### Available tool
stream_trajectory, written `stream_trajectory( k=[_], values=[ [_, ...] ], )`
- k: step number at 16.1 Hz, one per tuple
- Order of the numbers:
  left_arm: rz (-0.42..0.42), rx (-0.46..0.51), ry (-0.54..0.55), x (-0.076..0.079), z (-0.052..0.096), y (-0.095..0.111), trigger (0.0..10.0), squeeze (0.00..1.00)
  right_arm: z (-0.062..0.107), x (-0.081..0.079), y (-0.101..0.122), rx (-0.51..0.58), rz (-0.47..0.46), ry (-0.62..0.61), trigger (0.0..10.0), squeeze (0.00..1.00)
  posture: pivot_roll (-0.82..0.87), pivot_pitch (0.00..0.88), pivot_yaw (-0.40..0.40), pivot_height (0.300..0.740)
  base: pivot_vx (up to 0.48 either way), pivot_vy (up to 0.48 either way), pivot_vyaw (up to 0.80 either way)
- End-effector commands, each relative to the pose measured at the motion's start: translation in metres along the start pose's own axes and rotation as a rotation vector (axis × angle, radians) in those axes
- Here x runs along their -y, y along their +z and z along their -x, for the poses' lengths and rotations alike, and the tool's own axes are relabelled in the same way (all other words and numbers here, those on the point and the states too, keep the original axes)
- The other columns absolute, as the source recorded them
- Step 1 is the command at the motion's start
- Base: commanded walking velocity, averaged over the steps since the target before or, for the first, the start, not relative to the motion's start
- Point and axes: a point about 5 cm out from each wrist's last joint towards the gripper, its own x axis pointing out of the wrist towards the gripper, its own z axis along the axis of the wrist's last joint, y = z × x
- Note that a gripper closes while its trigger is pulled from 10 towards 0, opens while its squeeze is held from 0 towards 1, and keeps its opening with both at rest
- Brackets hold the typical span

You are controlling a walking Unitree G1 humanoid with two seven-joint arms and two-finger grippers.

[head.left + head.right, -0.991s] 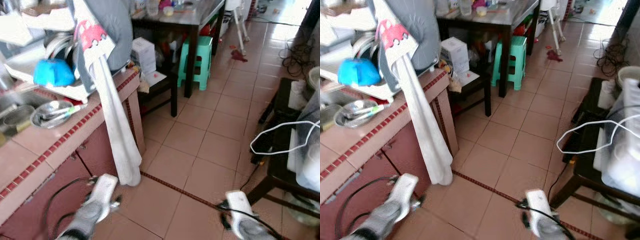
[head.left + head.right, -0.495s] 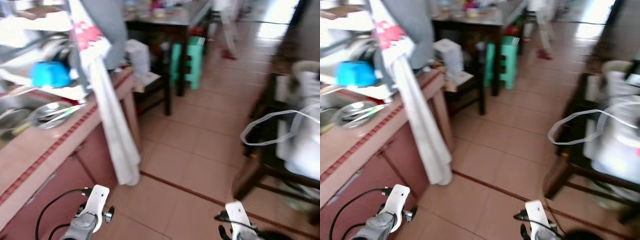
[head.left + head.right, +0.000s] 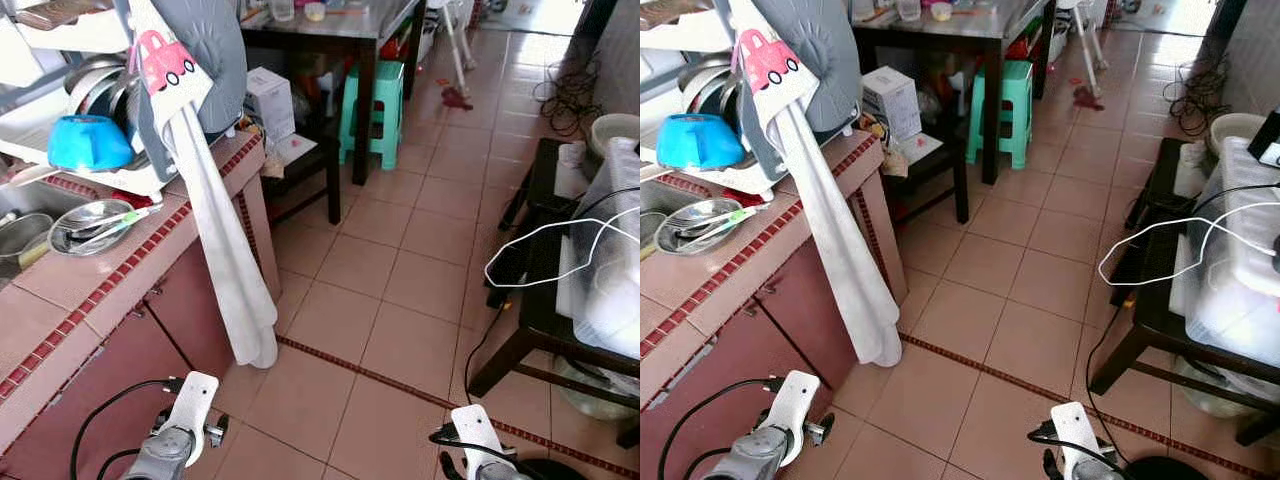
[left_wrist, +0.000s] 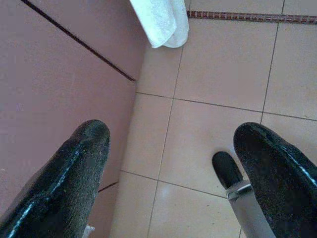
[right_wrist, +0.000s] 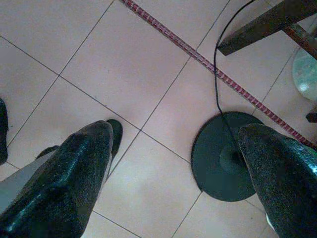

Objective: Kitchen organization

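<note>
The robot stands on a tiled floor (image 3: 400,290) in a kitchen, with both arms hanging low. The left hand (image 4: 173,163) points down at the floor just beside a reddish cabinet front (image 4: 54,74), and its two black fingers (image 4: 74,168) are spread wide apart with nothing between them. The right hand (image 5: 173,173) also hangs over the floor, fingers apart and holding nothing; below it there is a round dark stand base (image 5: 228,158) with a thin black cable going to it. On the robot's left runs a pink tiled tabletop (image 3: 70,290) with a red border. On it lies a shallow metal dish (image 3: 90,215) with some utensils inside, and next to this, at the edge of the picture, a metal bowl (image 3: 20,235) sits in the sink. Behind them a white dish rack (image 3: 140,180) holds a blue bowl (image 3: 88,142) and some plates. A long white towel (image 3: 225,270) hangs down over the cabinet front, almost to the floor, with a red car picture near its top, and a grey cloth hangs behind it. Farther away stands a dark table (image 3: 350,30) with a green stool (image 3: 378,110) beside it and a white box (image 3: 270,100) near. On the robot's right, a low dark bench (image 3: 560,300) carries a clear plastic container (image 3: 610,270) with a white cable (image 3: 540,255) lying over it.
</note>
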Motion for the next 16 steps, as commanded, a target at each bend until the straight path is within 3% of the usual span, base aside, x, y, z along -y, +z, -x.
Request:
stream_trajectory(
  k=[1,11,16],
  values=[
    [-0.010,-0.006,0.008,-0.0042,0.0010,-0.0028,10.0,0.00,-0.0003,-0.0004,0.0019,0.004,0.001,0.003,10.0,0.00,-0.06,0.019,0.076,0.740,0.000,-0.334,0.00],
    [-0.025,-0.007,0.011,-0.0038,0.0009,-0.0028,10.0,0.00,0.0000,-0.0013,-0.0002,-0.003,0.034,0.011,10.0,0.00,-0.06,0.016,0.077,0.740,0.000,-0.362,0.00],
    [-0.019,-0.010,0.020,-0.0051,0.0009,-0.0028,10.0,0.00,0.0001,-0.0002,-0.0009,-0.005,0.049,0.012,10.0,0.00,-0.06,0.007,0.075,0.740,0.000,0.000,0.00]
  ],
)
